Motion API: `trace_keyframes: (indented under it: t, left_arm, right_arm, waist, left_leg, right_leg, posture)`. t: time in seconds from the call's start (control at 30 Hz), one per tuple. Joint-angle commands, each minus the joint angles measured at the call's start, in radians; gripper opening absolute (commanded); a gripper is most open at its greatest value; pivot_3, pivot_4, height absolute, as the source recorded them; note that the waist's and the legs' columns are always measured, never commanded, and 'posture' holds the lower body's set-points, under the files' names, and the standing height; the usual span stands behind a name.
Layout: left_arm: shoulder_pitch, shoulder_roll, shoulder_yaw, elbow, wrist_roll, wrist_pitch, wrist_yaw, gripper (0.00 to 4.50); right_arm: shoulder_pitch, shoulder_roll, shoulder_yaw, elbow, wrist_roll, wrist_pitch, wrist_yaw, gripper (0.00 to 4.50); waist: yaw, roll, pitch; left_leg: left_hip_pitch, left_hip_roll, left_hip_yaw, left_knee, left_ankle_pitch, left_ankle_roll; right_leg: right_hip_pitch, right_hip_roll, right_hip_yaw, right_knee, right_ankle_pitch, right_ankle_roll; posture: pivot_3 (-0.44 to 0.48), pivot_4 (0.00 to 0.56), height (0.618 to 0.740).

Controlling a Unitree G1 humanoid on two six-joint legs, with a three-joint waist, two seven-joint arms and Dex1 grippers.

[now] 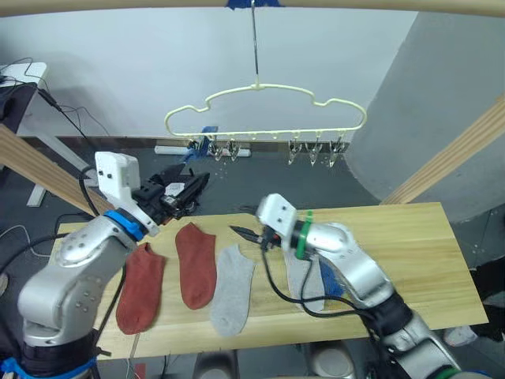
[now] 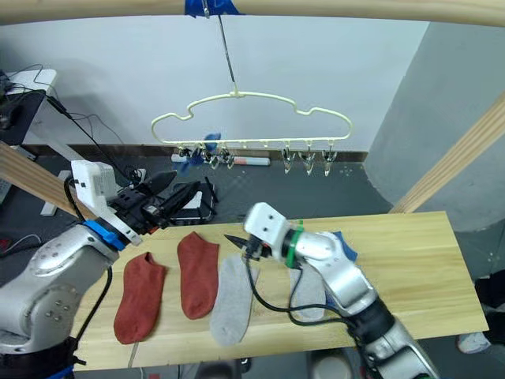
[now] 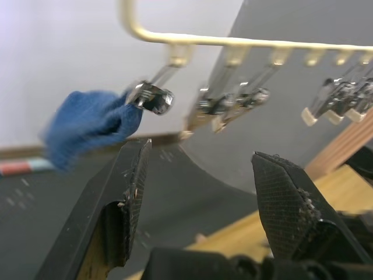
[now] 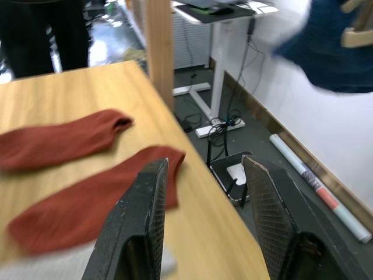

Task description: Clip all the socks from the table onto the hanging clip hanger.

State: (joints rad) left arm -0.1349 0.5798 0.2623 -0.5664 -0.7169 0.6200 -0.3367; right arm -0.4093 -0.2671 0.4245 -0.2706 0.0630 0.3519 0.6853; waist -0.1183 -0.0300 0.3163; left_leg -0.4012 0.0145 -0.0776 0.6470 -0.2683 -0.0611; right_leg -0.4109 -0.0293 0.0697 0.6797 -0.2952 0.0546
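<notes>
A plain white back wall (image 1: pixel 118 71) meets a dark grey floor (image 1: pixel 260 185), with slanting pale wooden frame poles (image 1: pixel 454 154) and black cables (image 1: pixel 75 118) nearby.

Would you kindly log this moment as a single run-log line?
left gripper: open, empty, near clips | right gripper: open, empty, over table | blue sock: clipped on clip hanger | red socks, grey socks: on table

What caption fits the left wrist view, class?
Open left gripper below the clip hanger, where one blue sock hangs clipped.
</notes>
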Motion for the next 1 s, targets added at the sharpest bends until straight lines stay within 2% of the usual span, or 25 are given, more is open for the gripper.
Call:
trace_keyframes:
  t: [0.03, 0.23, 0.43, 0.63, 1.0]
  left_arm:
    - [0.013, -0.061, -0.051, -0.049, 0.143, -0.149, 0.036, 3.04]
    - [0.017, -0.165, -0.147, 0.01, 0.3, -0.314, 0.038, 3.04]
    - [0.019, -0.232, -0.2, 0.044, 0.355, -0.362, 0.041, 3.04]
    - [0.005, -0.294, -0.226, 0.072, 0.397, -0.389, 0.059, 3.04]
    - [-0.016, -0.355, -0.208, 0.109, 0.467, -0.443, 0.113, 3.04]
  right_arm:
    - [0.041, -0.094, -0.105, -0.209, 0.113, 0.043, 0.083, 2.08]
    - [0.073, -0.281, -0.313, -0.335, 0.312, 0.121, 0.193, 2.08]
    - [0.032, -0.366, -0.469, -0.356, 0.484, 0.266, 0.174, 2.08]
    - [0.048, -0.406, -0.509, -0.374, 0.523, 0.31, 0.138, 2.08]
    - [0.068, -0.431, -0.532, -0.401, 0.56, 0.34, 0.078, 2.08]
  waist:
    - [0.002, 0.0, 0.0]
    - [0.006, 0.0, 0.0]
    - [-0.001, 0.0, 0.0]
    - [-0.006, 0.0, 0.0]
    - [-0.024, 0.0, 0.0]
  left_leg:
    - [0.0, 0.0, 0.0, 0.0, 0.0, 0.0]
    - [0.001, -0.002, 0.0, 0.002, 0.0, 0.001]
    - [0.001, -0.002, 0.001, 0.003, 0.0, 0.001]
    - [0.0, -0.002, 0.002, 0.003, 0.0, 0.001]
    - [0.0, -0.002, 0.003, 0.009, 0.0, 0.002]
  right_leg:
    - [0.0, 0.0, 0.0, 0.0, 0.0, 0.0]
    - [0.003, 0.003, -0.001, 0.001, 0.0, 0.001]
    - [0.003, 0.006, -0.001, 0.001, 0.001, 0.0]
    - [0.003, 0.007, -0.001, 0.0, 0.001, 0.0]
    - [0.005, 0.007, -0.001, 0.001, 0.002, 0.0]
  posture:
    - [-0.168, 0.315, 0.74]
    - [-0.209, 0.321, 0.74]
    - [-0.25, 0.324, 0.74]
    - [-0.272, 0.322, 0.74]
    - [-0.285, 0.318, 0.74]
